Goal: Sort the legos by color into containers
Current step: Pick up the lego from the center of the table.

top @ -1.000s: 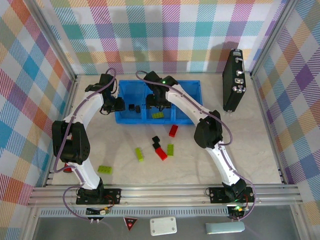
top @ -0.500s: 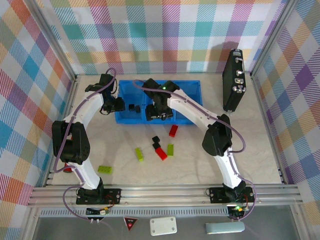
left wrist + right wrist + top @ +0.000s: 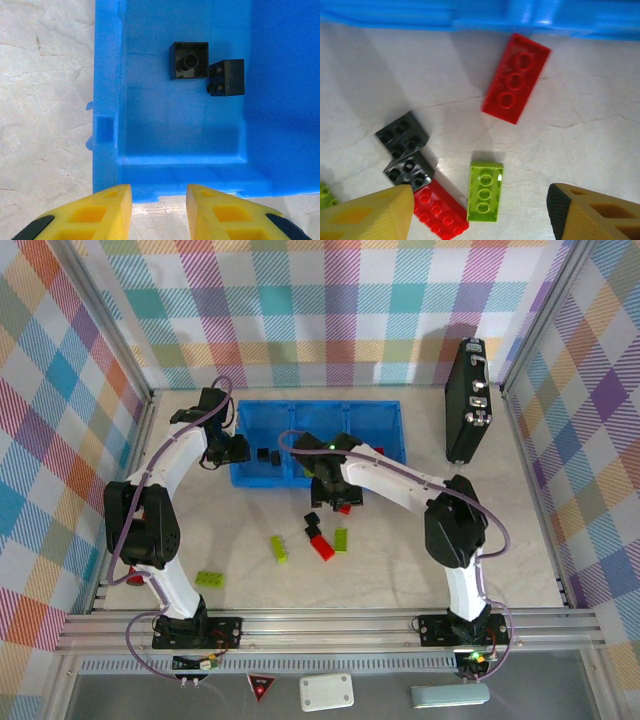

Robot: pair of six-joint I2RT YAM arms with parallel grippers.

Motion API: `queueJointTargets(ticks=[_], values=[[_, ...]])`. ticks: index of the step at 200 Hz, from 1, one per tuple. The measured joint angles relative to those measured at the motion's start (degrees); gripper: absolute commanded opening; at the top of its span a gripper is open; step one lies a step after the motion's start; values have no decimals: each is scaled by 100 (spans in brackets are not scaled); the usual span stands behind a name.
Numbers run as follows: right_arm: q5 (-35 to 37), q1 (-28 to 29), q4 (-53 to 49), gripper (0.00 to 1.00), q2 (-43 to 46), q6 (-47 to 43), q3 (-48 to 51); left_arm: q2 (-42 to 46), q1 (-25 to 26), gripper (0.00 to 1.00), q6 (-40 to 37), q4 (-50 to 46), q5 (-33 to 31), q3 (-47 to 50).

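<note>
The blue tray (image 3: pixel 380 418) lies at the back of the table. Two black cubes (image 3: pixel 189 60) (image 3: pixel 227 77) lie in its left compartment (image 3: pixel 170 125). My left gripper (image 3: pixel 159 210) hovers open at that compartment's outer wall, seen from above (image 3: pixel 243 450). My right gripper (image 3: pixel 479 210) is open over loose bricks just in front of the tray, seen from above (image 3: pixel 333 498). Below it lie a lime-green brick (image 3: pixel 485 191), a red brick (image 3: pixel 440 212), two black bricks (image 3: pixel 402 134) (image 3: pixel 409 171) and another red brick (image 3: pixel 516 78) by the tray edge (image 3: pixel 470 15).
Two more green bricks (image 3: pixel 280 548) (image 3: pixel 209 578) lie nearer the left arm. A tall black case (image 3: pixel 468 400) stands at the back right. A red-and-silver cylinder (image 3: pixel 133 578) sits by the left frame rail. Plaid walls enclose the table.
My right gripper has drawn back out of the tray's middle compartment and now hangs over the loose bricks in front of it. The left arm has not moved.
</note>
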State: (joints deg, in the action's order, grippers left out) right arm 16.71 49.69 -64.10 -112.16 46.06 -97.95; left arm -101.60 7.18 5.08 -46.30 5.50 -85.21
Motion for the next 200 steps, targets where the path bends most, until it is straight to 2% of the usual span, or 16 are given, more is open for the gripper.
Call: queueJointTargets(ticks=[57, 111, 200], values=[[426, -13, 658, 68, 273, 756, 686, 0, 0, 34, 0, 0, -2, 0], [476, -20, 1104, 66, 107, 883, 822, 0, 0, 34, -2, 0, -2, 0], [752, -22, 2063, 60, 2, 942, 1738, 0, 0, 34, -2, -2, -2, 0]])
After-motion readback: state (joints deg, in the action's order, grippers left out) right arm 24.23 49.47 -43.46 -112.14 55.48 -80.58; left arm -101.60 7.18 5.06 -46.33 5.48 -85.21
